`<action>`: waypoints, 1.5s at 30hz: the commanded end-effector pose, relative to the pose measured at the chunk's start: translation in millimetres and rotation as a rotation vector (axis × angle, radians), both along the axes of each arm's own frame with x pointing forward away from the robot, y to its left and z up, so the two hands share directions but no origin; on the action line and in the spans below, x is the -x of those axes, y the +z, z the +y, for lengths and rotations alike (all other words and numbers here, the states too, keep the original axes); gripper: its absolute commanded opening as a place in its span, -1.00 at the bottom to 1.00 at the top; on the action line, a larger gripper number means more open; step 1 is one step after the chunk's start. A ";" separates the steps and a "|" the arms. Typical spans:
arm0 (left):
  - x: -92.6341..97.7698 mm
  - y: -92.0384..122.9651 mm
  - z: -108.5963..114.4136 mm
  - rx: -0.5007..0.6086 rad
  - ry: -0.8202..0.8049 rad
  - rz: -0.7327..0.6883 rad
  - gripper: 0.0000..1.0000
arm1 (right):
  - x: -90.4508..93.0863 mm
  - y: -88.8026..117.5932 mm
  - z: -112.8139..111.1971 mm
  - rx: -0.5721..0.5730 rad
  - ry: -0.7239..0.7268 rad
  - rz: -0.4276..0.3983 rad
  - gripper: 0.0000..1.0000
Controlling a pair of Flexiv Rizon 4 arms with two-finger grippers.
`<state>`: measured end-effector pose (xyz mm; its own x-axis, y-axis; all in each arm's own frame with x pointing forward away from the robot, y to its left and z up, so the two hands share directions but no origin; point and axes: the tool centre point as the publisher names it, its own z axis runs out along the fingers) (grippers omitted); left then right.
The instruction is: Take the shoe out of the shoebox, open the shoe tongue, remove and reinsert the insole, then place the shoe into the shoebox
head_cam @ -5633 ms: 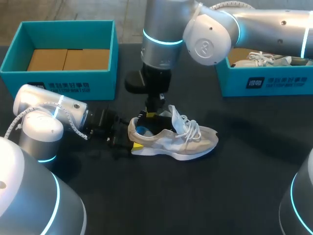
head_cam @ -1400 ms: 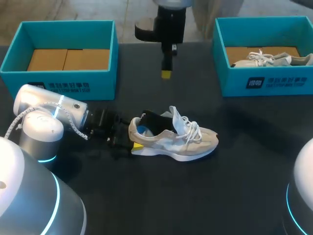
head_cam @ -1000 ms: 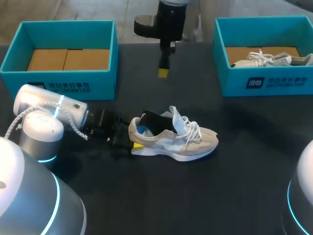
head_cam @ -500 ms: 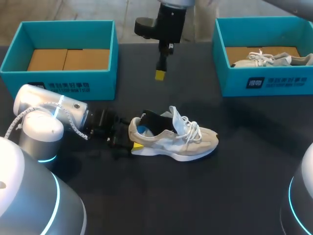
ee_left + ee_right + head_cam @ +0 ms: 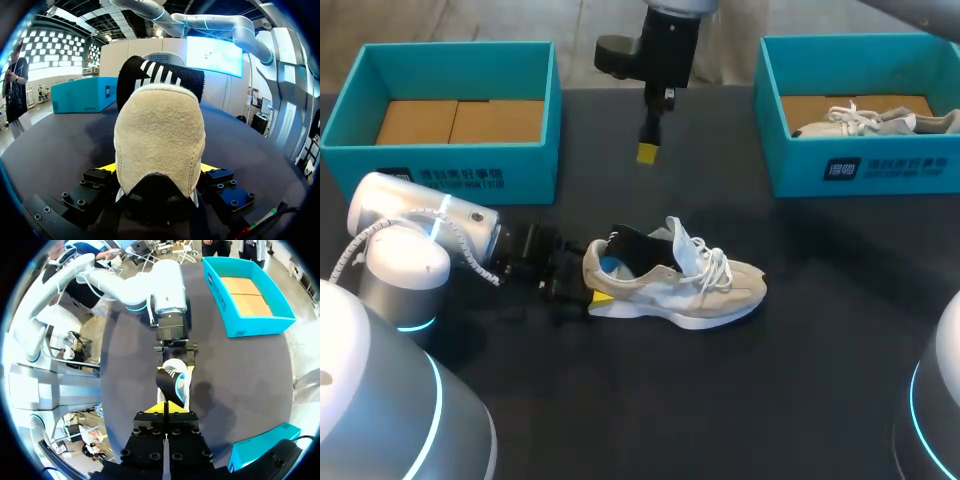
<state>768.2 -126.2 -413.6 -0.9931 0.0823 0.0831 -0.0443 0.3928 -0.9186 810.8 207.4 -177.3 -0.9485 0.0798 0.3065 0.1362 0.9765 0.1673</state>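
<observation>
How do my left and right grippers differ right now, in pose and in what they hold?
The left gripper lies low along the table; the right gripper hangs above it, pointing down. The left gripper's jaws clamp the shoe at its heel; the right gripper's jaws are shut on nothing. Both are closed.

The shoe (image 5: 675, 275) lies mid-table (image 5: 770, 400), heel to the left, where the left gripper (image 5: 592, 272) clasps it. Behind stand the left box (image 5: 450, 175) and the right box (image 5: 865, 165), which holds a second shoe (image 5: 875, 122). The right gripper (image 5: 648, 152) hangs between the boxes.
</observation>
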 end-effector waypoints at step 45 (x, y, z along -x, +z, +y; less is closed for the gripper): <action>-0.2 -1.6 0.5 -0.001 0.001 0.000 -1.00 | -6.0 -113.5 18.1 -0.092 0.050 0.404 -0.47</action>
